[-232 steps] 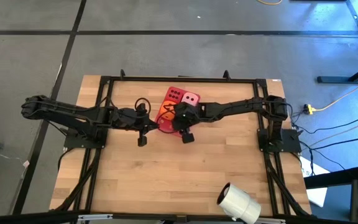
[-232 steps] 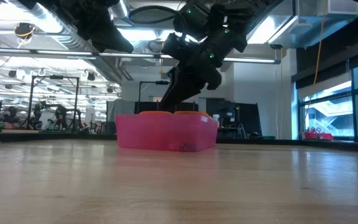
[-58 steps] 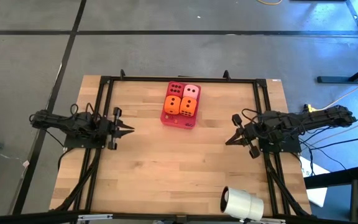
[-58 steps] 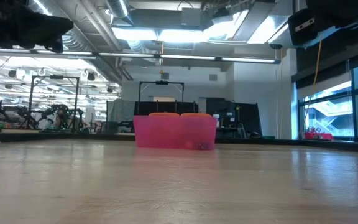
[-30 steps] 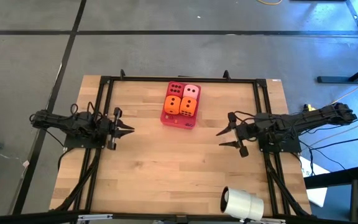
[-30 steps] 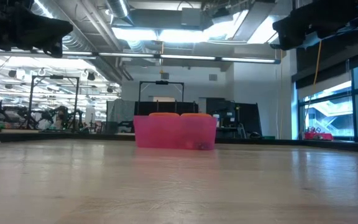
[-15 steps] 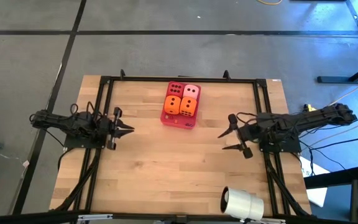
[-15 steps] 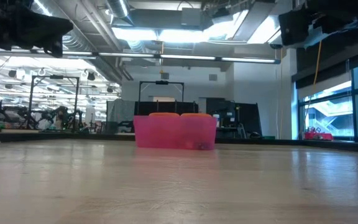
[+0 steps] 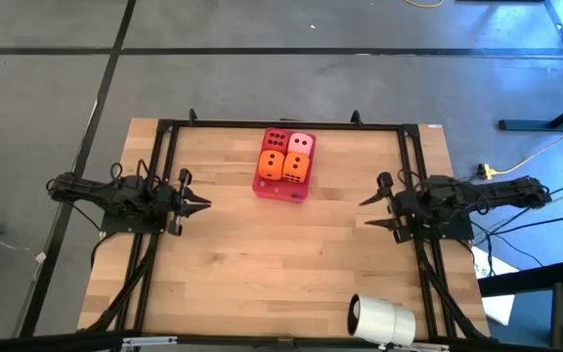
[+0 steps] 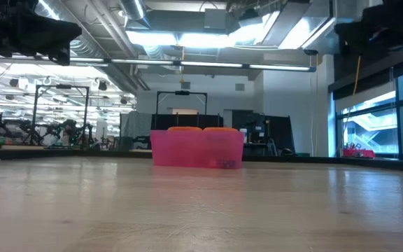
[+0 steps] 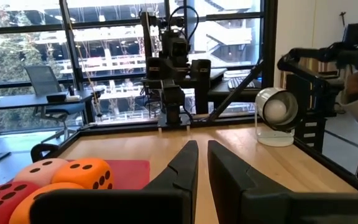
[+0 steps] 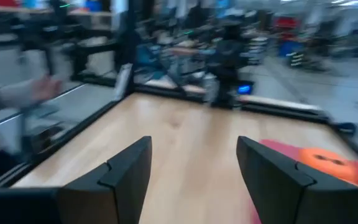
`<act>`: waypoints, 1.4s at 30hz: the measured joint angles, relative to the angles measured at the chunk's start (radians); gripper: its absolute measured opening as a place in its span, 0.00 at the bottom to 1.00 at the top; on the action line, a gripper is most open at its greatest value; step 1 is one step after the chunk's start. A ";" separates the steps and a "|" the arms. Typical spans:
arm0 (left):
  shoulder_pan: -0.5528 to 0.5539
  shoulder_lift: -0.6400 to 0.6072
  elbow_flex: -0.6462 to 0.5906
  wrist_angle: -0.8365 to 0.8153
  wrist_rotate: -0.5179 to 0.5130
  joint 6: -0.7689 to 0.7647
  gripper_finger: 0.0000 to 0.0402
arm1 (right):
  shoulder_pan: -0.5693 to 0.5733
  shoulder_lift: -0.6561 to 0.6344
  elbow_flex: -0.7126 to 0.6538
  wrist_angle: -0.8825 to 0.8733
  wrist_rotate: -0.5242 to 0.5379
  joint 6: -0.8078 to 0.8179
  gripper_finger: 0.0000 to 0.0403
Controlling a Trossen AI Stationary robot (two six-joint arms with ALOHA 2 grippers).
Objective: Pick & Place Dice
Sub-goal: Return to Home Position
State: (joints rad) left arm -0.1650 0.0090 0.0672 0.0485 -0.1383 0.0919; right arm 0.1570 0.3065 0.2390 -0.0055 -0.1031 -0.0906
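Four dice sit packed together in a red translucent tray (image 9: 280,188) at the table's far middle: a red die (image 9: 275,142), a pale pink die (image 9: 301,145) and two orange dice (image 9: 273,165) (image 9: 297,169). In the low view the tray (image 10: 197,149) shows with two orange tops (image 10: 180,129) above its rim. My left gripper (image 9: 203,203) is shut and waits level near the table's left side, pointing across the table toward the right arm; its wrist view shows the dice (image 11: 86,174) beside its fingers. My right gripper (image 9: 363,213) stands open near the right side, well clear of the tray, holding nothing (image 12: 194,155).
A white cylinder roll (image 9: 379,318) lies on its side near the table's near right corner, also seen in the left wrist view (image 11: 277,112). Black frame rails (image 9: 281,124) run around the table's edges. Bare wood lies between the two grippers and the near edge.
My right gripper has drawn back toward the table's right edge, rising as it went, with nothing in it. The dice and the tray have kept their places.
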 joint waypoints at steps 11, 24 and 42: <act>0.000 0.000 0.000 0.000 0.000 0.000 0.08 | 0.000 -0.168 -0.174 0.135 0.165 -0.008 0.59; 0.000 0.000 0.000 0.000 0.001 0.000 0.08 | 0.000 -0.168 -0.224 0.115 0.164 0.014 0.58; 0.000 0.000 0.000 0.000 0.002 0.000 0.08 | 0.000 -0.167 -0.224 0.125 0.167 -0.023 0.58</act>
State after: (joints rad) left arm -0.1649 0.0091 0.0673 0.0483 -0.1368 0.0917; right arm 0.1569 0.1394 0.0151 0.1192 0.0635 -0.1131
